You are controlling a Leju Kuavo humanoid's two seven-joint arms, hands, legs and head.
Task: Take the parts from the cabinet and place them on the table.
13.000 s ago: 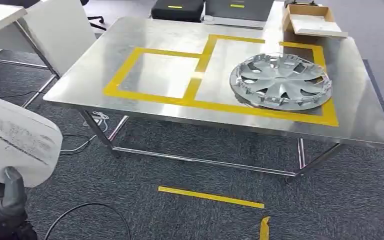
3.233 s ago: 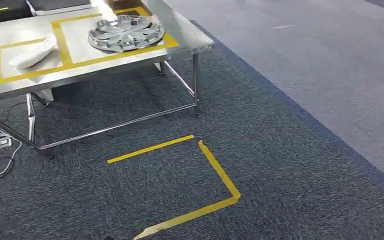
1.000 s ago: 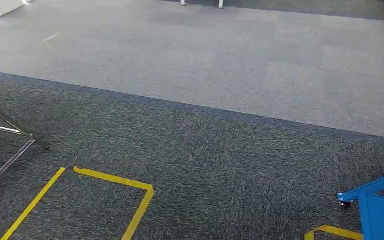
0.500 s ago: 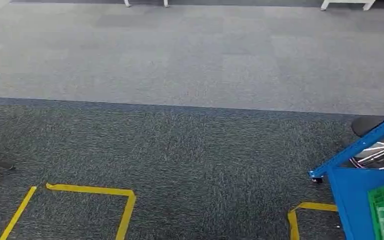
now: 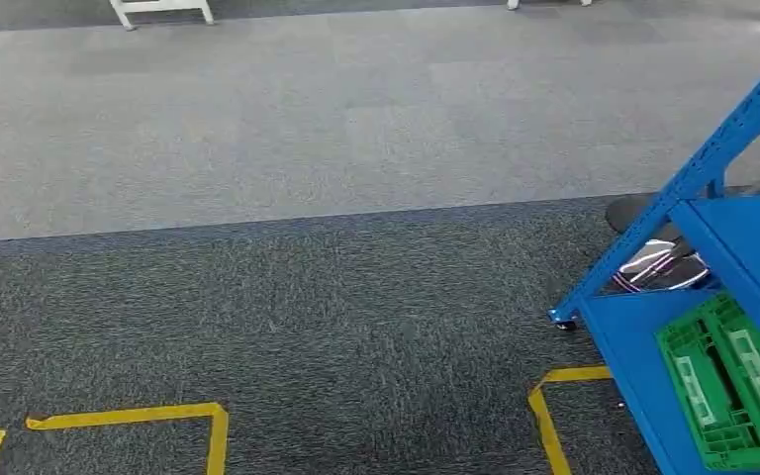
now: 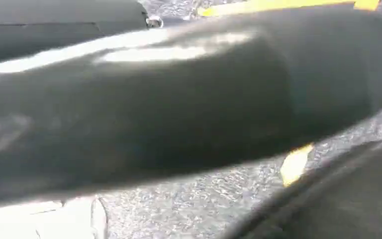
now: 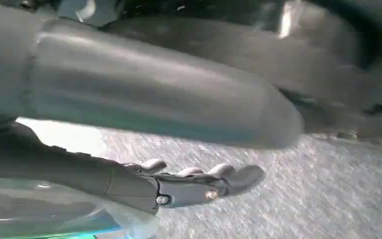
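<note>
Right hand (image 7: 199, 184) hangs empty with fingers stretched out, left hand unclear; face the blue cabinet (image 5: 742, 247) squarely before reaching the green crate (image 5: 737, 391).

Grey two-tone carpet (image 5: 287, 148) with yellow tape corners (image 5: 208, 421) on it

Even light; wrist views perhaps motion-blurred

A blue metal cabinet (image 5: 742, 247) stands on dark carpet at the head view's right edge. On its lower shelf lies a green slatted crate (image 5: 732, 391).
</note>
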